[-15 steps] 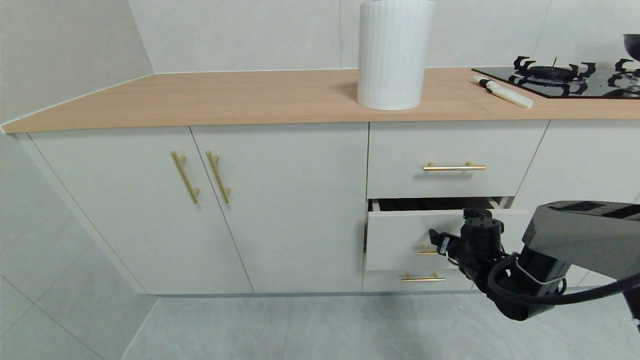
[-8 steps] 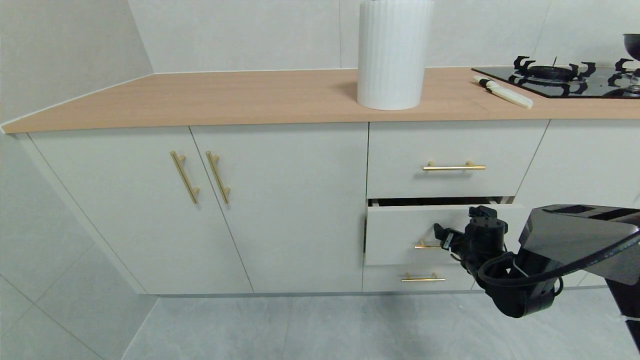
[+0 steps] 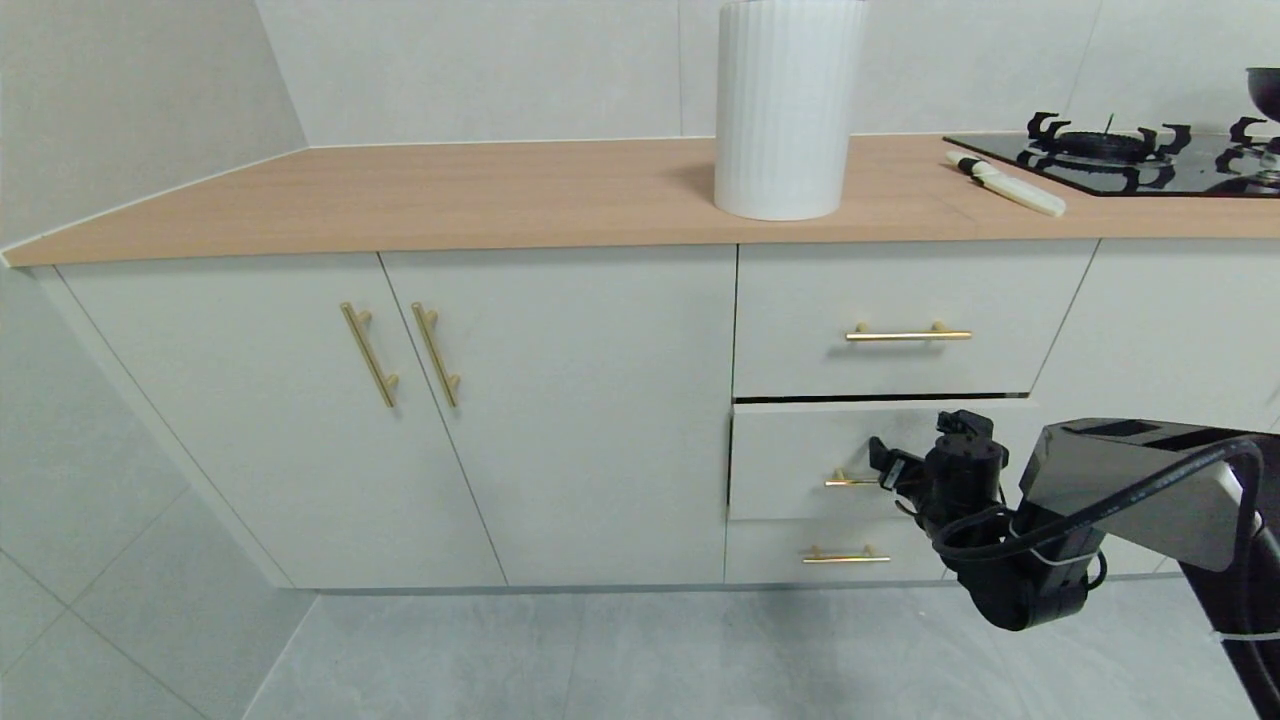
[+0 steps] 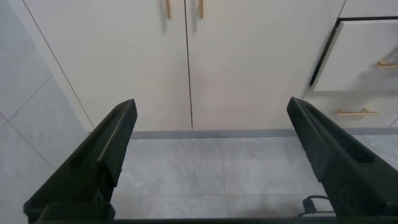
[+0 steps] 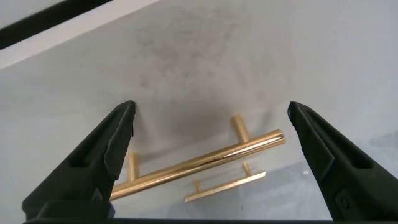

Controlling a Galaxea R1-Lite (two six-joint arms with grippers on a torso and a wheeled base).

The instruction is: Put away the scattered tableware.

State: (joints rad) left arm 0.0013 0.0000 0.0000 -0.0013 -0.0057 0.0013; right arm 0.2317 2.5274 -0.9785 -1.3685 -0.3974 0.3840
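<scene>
Utensil (image 3: 1005,183) lying on countertop (image 3: 450,200), just beside gas hob (image 3: 1150,165). Middle drawer (image 3: 790,450) nearly flush: press squarely beside brass handle (image 5: 199,163), straight in, easing off at the end. Right gripper (image 5: 208,121) spread wide, straddling that handle, gripping nothing; touch on drawer front unclear. Left gripper (image 4: 211,112) wide, empty, above floor (image 4: 205,168).

The left end effector (image 4: 211,103) hung with its fingers spread wide above the grey floor (image 4: 205,168), facing the cabinet doors (image 4: 249,56), with a slightly ajar drawer (image 4: 364,56) beside those doors.
</scene>
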